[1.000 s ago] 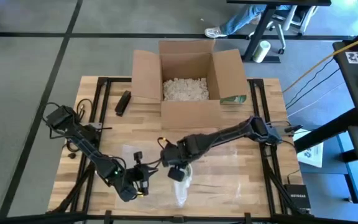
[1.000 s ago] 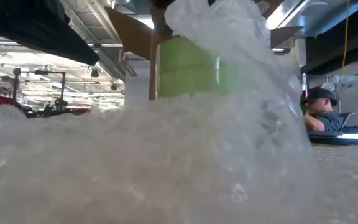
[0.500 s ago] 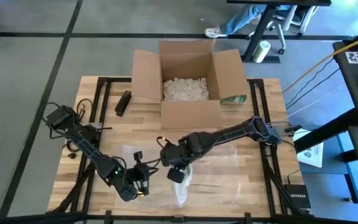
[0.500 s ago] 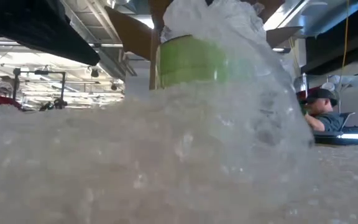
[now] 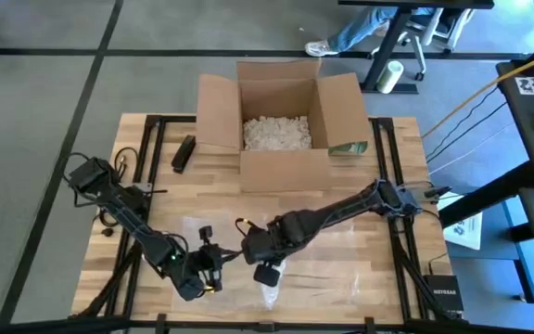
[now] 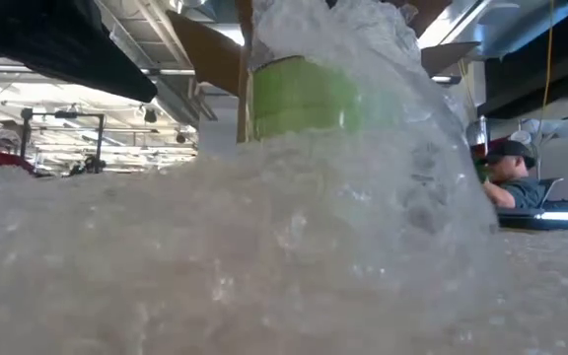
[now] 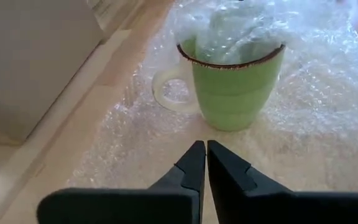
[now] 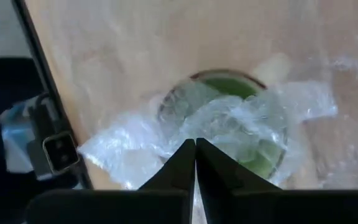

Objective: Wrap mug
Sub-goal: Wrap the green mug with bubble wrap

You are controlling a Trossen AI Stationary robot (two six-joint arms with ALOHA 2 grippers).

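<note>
The green mug point(image 7: 235, 84) stands on bubble wrap point(image 7: 328, 99) at the table's six o'clock. The right gripper point(image 8: 195, 149), fingers closed, pinches wrap over its mouth — slipping would unfold it. The left gripper point(image 7: 205, 155) waits closed and empty at the mug's nine o'clock.

Green mug point(image 7: 235, 84) with a brown rim stands upright at the left wrist view's upper centre, on bubble wrap point(image 7: 328, 106) stuffed into its mouth.

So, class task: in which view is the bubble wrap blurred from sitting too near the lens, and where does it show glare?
Low view: the bubble wrap fills the foreground as a soft blur, the green mug only showing above it. Left wrist view: bright glints on the wrap by the mug. High view: the wrap is barely visible on the table.
</note>
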